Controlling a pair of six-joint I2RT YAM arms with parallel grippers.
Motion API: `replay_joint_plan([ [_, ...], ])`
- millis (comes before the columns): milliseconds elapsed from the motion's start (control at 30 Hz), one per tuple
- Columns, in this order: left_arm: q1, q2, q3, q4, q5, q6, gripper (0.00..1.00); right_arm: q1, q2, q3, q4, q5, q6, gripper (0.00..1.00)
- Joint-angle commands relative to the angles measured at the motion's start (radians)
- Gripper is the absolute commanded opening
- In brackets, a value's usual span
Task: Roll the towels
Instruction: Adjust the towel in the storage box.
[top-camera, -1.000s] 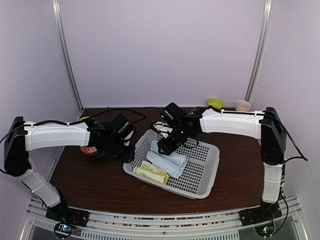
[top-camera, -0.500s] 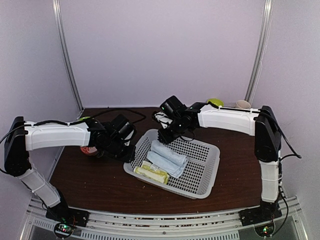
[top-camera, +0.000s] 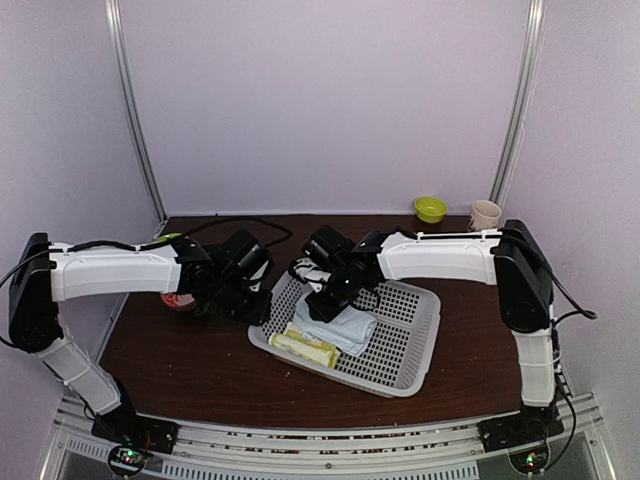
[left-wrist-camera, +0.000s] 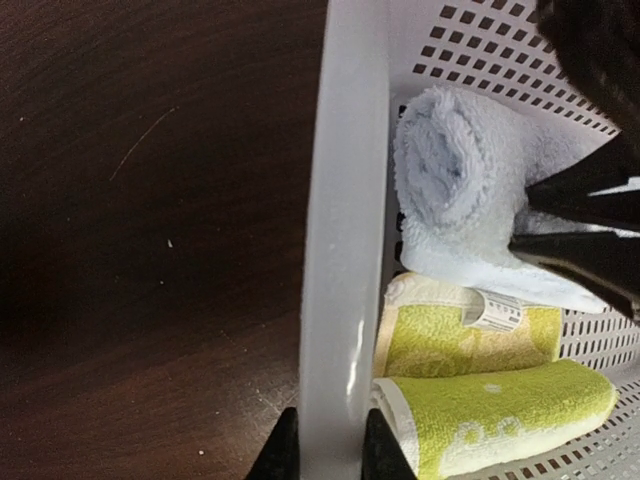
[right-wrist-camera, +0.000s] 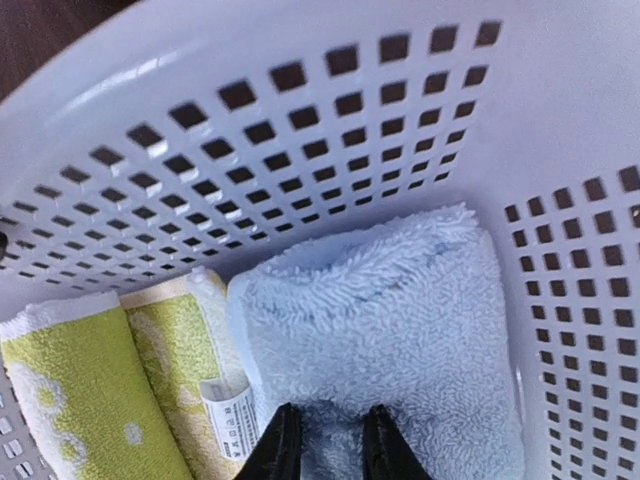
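Right end effector (right-wrist-camera: 322, 440) lowered onto blue towel (right-wrist-camera: 400, 320); dark table (top-camera: 180, 350), lilac walls (top-camera: 320, 100).

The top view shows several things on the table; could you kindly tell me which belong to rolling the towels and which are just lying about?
For the job: pale blue towel, lime-green towel.
Lying about: green bowl, beige cup, white mesh basket (it only holds both towels).

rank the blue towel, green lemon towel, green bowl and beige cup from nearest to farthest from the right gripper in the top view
1. blue towel, in the basket, directly under the right gripper
2. green lemon towel, beside it toward the front
3. green bowl, far back, right side
4. beige cup, right of the bowl
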Motion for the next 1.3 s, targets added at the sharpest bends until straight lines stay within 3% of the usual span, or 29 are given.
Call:
replay_joint_plan([
  [0, -0.016, 0.054, -0.045, -0.066, 0.010, -0.012, 0.00, 0.024, -0.017, -0.042, -0.006, -0.040, 0.017, 0.22],
  [300, -0.019, 0.051, -0.059, -0.053, 0.013, -0.023, 0.00, 0.036, 0.026, -0.082, 0.007, -0.100, 0.038, 0.22],
  [433, -0.019, 0.057, -0.058, -0.048, 0.013, -0.031, 0.00, 0.035, 0.020, -0.078, -0.004, -0.120, 0.031, 0.27],
  [700, -0.019, 0.056, -0.064, -0.045, 0.012, -0.038, 0.00, 0.030, -0.065, -0.025, -0.033, -0.109, 0.020, 0.40],
  [1033, -0.019, 0.055, -0.066, -0.045, 0.010, -0.038, 0.00, -0.007, -0.186, -0.021, -0.053, -0.095, 0.015, 0.44],
  [1267, -0.019, 0.055, -0.064, -0.047, 0.009, -0.037, 0.00, -0.093, -0.275, -0.152, 0.049, -0.017, 0.077, 0.44],
])
